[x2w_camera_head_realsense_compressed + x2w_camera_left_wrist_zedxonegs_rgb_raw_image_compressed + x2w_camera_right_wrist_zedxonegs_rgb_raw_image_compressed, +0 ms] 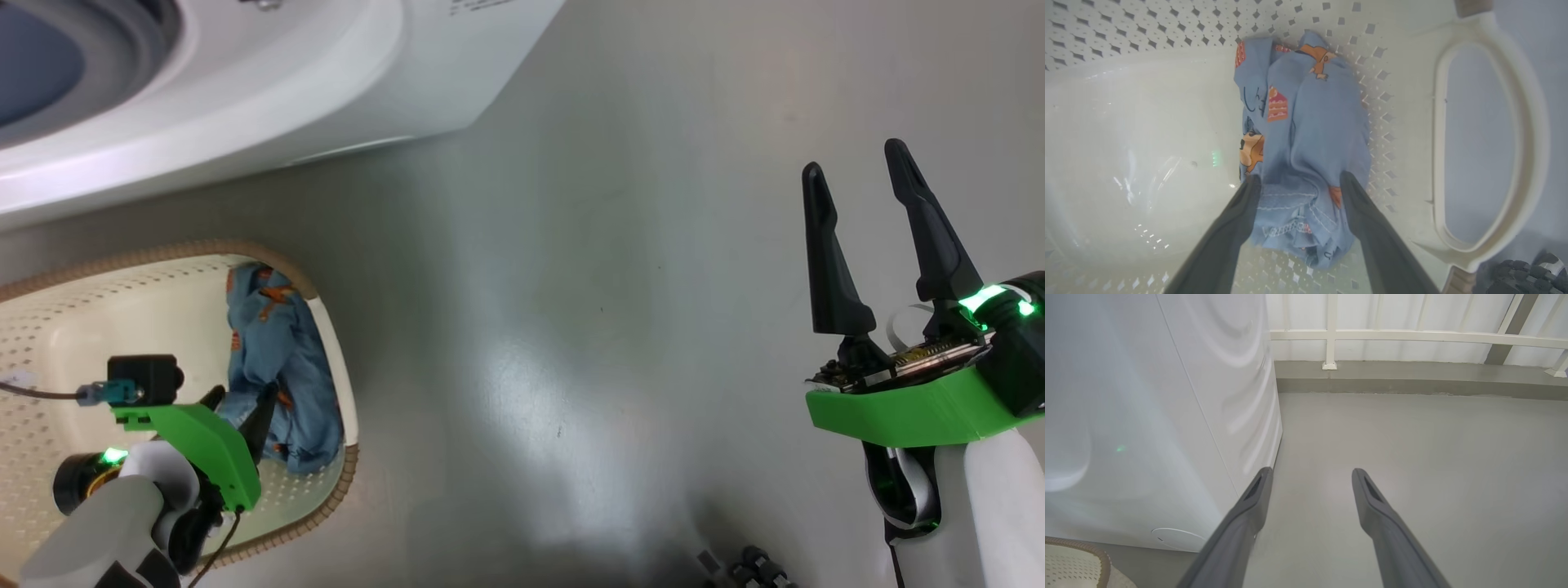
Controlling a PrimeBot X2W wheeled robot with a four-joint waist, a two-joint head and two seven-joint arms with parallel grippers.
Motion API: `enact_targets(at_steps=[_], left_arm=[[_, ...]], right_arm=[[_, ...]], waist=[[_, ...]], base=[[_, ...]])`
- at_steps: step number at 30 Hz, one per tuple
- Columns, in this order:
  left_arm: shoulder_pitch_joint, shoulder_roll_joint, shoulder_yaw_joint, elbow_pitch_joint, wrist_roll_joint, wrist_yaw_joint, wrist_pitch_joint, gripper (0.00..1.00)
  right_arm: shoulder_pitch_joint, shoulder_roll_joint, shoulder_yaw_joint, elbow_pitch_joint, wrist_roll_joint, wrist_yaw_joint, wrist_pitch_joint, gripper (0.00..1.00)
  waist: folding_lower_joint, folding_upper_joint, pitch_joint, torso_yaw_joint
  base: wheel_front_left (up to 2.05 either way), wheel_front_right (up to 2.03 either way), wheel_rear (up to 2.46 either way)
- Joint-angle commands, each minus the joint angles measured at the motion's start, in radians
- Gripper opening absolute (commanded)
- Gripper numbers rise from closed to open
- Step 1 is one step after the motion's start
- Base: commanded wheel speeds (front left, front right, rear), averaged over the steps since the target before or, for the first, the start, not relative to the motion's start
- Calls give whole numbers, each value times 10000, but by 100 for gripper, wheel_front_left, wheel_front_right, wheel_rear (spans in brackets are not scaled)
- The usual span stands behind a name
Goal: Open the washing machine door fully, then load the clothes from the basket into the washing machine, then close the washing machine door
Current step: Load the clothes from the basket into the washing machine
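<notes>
— Washer [286, 82]? You saw it cut off at the top corner.
— And my tools?
— Your left tool [1298, 179] stood wide, straddling the blue garment [1310, 122] in the basket [163, 249]; right tool [854, 159] wide, empty, above floor [571, 327].

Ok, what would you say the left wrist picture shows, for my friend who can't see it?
The open left gripper has one dark finger on each side of a crumpled light blue garment with orange cartoon prints. It lies inside a cream basket with little holes, next to its white side handle.
</notes>
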Motion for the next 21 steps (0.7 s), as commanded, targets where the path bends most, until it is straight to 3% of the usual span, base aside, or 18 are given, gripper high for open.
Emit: enact_targets(at_steps=[1, 11, 21], left_arm=[[-10, 414, 92, -85, -165, -15, 14, 100], [-588, 940, -1266, -532, -1621, -15, 93, 100], [-1105, 1084, -2274, -822, -2765, -15, 136, 99]], right_arm=[[74, 40, 235, -260, -27, 85, -48, 100], [30, 93, 365, -396, -51, 85, -48, 100], [16, 58, 420, -497, -97, 85, -48, 100]], waist=[[0, 0, 171, -114], [0, 0, 580, -290], [0, 0, 854, -357]], base=[[0, 0, 0], [0, 0, 0], [0, 0, 0]])
